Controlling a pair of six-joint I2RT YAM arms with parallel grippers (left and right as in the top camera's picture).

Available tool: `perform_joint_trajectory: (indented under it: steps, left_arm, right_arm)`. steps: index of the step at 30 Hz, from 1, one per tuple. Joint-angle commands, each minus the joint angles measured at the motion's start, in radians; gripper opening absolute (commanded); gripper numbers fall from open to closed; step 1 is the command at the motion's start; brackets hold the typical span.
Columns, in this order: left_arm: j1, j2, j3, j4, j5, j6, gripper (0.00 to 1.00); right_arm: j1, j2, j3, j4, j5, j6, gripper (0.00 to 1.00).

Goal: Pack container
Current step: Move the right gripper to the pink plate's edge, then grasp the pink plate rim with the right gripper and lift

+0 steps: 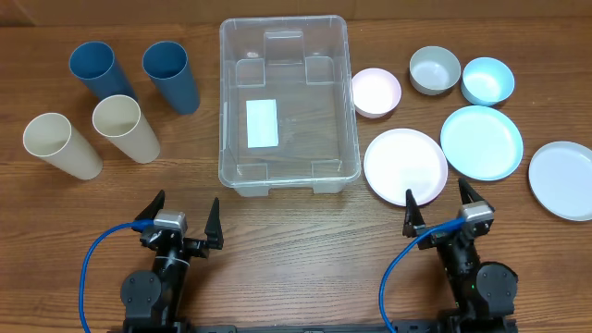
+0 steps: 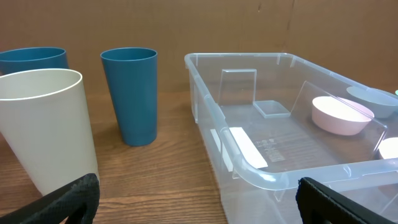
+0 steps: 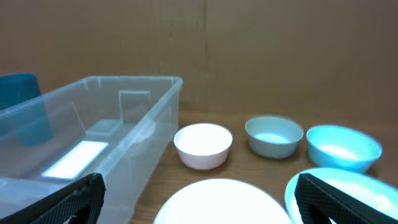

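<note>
The clear plastic container stands empty at the table's middle back, a white label on its bottom; it also shows in the left wrist view and the right wrist view. My left gripper is open and empty near the front edge, left of the container. My right gripper is open and empty at the front right, just before a pale pink plate. Its fingers frame that plate in the right wrist view.
Left of the container stand two blue cups and two cream cups. To the right are a pink bowl, a grey bowl, a light blue bowl, a light blue plate and a white plate.
</note>
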Motion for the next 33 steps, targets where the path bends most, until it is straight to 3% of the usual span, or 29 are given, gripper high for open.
perform_joint_trajectory:
  steps: [1,11,14,18,23,33]
  left_arm:
    - [0.007,-0.008,-0.003,0.001,0.011,0.009,1.0]
    - [0.007,-0.008,-0.003,0.001,0.011,0.009,1.0]
    - [0.007,-0.008,-0.003,0.001,0.011,0.009,1.0]
    - [0.007,-0.008,-0.003,0.001,0.011,0.009,1.0]
    - [0.007,-0.008,-0.003,0.001,0.011,0.009,1.0]
    - [0.007,-0.008,-0.003,0.001,0.011,0.009,1.0]
  right_arm:
    - [-0.013,0.112,0.177,-0.08,0.021,0.158,1.0]
    - [-0.015,0.97,1.048,-0.792,-0.042,0.186,1.0]
    - [-0.015,1.123,1.062,-0.854,-0.085,0.181,1.0]
    - [-0.032,1.387,1.061,-0.908,0.103,0.512,0.99]
    - [-0.033,1.608,1.061,-0.904,0.182,0.754,0.91]
    - [-0.033,1.68,1.024,-0.861,0.202,0.917,0.78]
